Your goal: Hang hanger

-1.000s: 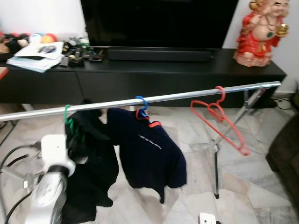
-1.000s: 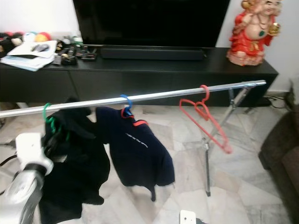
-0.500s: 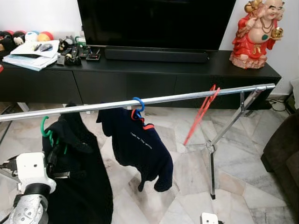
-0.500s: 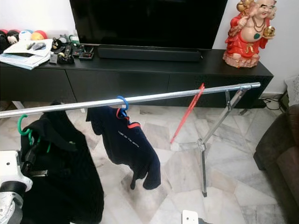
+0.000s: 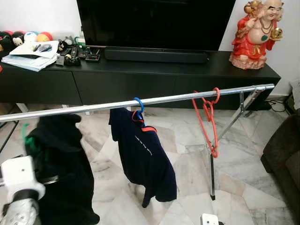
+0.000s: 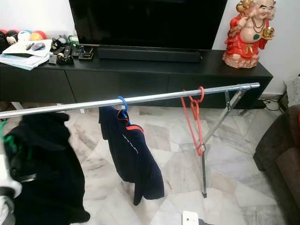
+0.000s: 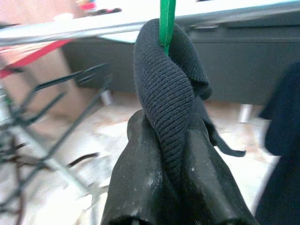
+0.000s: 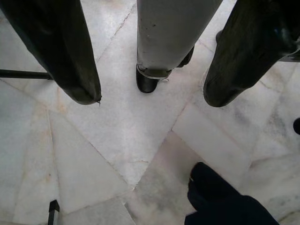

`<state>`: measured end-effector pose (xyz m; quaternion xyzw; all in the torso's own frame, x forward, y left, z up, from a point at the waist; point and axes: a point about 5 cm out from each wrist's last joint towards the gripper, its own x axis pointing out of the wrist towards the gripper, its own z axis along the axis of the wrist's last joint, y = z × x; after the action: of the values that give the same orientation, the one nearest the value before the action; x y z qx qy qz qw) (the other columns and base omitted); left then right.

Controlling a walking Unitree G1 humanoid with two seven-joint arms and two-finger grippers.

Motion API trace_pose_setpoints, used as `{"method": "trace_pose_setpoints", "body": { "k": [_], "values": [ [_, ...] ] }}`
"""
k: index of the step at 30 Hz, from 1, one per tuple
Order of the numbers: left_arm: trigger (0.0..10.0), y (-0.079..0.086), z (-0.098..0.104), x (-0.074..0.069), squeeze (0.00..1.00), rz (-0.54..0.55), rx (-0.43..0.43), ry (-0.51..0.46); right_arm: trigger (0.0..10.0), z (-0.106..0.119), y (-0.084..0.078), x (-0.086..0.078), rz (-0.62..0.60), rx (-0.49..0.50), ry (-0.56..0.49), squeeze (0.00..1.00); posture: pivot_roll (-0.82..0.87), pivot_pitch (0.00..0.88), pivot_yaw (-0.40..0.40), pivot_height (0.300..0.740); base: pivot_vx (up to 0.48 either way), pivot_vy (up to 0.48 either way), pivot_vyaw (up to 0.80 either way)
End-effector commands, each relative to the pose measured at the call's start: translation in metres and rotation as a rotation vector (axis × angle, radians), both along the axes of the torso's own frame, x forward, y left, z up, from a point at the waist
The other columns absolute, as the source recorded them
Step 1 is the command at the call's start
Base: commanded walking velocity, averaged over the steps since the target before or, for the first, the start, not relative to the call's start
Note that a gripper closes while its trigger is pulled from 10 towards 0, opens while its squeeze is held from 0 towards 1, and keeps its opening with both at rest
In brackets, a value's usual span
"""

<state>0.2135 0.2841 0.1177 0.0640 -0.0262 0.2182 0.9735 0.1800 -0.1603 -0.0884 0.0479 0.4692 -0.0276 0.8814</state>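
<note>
- A silver clothes rail (image 5: 154, 100) runs across the middle of the left eye view, climbing slightly from the left edge to its stand at the right.
- At the lower left, the left gripper (image 7: 164, 154) pinches the ribbed collar of a black garment (image 5: 63, 173), its two black fingers (image 7: 136, 183) closed on the cloth.
- A green hanger (image 7: 165, 18) pokes up out of that collar; its green shows at the left of the left eye view just below the rail, though I cannot tell whether the hook is over the bar.
- Middle of the frame: a navy shirt (image 5: 143, 159) hangs from a blue hanger (image 5: 138, 107) hooked on the rail.
- Further right, a bare red hanger (image 5: 207, 122) dangles from the rail, near the stand.
- The right gripper (image 8: 150, 98) points down at the marble floor (image 8: 117, 140), fingers spread wide and holding nothing.
- Behind, a black TV console (image 5: 140, 75) carries a red figurine (image 5: 255, 33) at the upper right.
</note>
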Motion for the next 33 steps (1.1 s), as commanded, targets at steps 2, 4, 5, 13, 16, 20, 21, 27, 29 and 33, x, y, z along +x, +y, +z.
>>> {"method": "trace_pose_setpoints", "body": {
  "k": [2, 4, 5, 13, 16, 20, 21, 27, 29, 33],
  "values": [
    [10.0, 0.003, 0.013, -0.003, 0.0, 0.028, 0.028, -0.066, 10.0, -0.001, -0.001, -0.003, 0.004, -0.004, 0.01, 0.0, 0.04, 0.084, -0.039, 0.721, 0.0, 0.0, 0.0],
    [10.0, 0.003, 0.013, -0.004, 0.0, 0.033, 0.027, -0.065, 10.0, -0.001, -0.001, -0.003, 0.005, -0.004, 0.01, 0.0, 0.04, 0.084, -0.039, 0.721, 0.0, 0.0, 0.0],
    [10.0, 0.003, 0.014, -0.008, 0.0, 0.051, 0.024, -0.075, 10.0, -0.001, 0.0, -0.003, 0.01, -0.006, 0.009, 0.0, 0.04, 0.082, -0.035, 0.721, 0.0, 0.0, 0.0],
    [10.0, -0.003, 0.018, -0.037, 0.0, 0.085, 0.084, -0.078, 10.0, -0.001, -0.001, -0.002, 0.02, -0.007, 0.01, 0.0, 0.05, 0.088, -0.035, 0.721, 0.0, 0.0, 0.0],
    [10.0, 0.003, 0.02, -0.049, 0.0, 0.154, 0.109, -0.079, 10.0, -0.001, -0.001, -0.002, 0.028, -0.007, 0.01, 0.0, 0.07, 0.091, -0.039, 0.721, 0.0, 0.0, 0.0],
    [10.0, 0.002, 0.026, -0.06, 0.0, 0.196, 0.132, -0.1, 10.0, -0.001, -0.001, -0.001, 0.036, -0.007, 0.01, 0.0, 0.08, 0.09, -0.04, 0.721, 0.0, 0.0, 0.0],
    [10.0, 0.002, 0.028, -0.061, 0.0, 0.2, 0.142, -0.107, 10.0, 0.0, -0.001, -0.001, 0.038, -0.007, 0.01, 0.0, 0.08, 0.091, -0.041, 0.721, 0.0, 0.0, 0.0],
    [10.0, 0.003, 0.041, -0.051, 0.0, 0.191, 0.18, -0.166, 10.0, 0.0, 0.0, 0.0, 0.046, -0.007, 0.007, 0.0, 0.08, 0.086, -0.044, 0.721, 0.0, 0.0, 0.0],
    [10.0, 0.001, 0.043, -0.04, 0.0, 0.151, 0.185, -0.18, 10.0, 0.0, 0.0, 0.0, 0.045, -0.006, 0.006, 0.0, 0.07, 0.084, -0.041, 0.721, 0.0, 0.0, 0.0],
    [10.0, -0.003, 0.045, -0.03, 0.0, 0.113, 0.2, -0.188, 10.0, 0.0, 0.0, 0.0, 0.042, -0.007, 0.007, 0.0, 0.07, 0.083, -0.042, 0.721, 0.0, 0.0, 0.0]
  ]
}}
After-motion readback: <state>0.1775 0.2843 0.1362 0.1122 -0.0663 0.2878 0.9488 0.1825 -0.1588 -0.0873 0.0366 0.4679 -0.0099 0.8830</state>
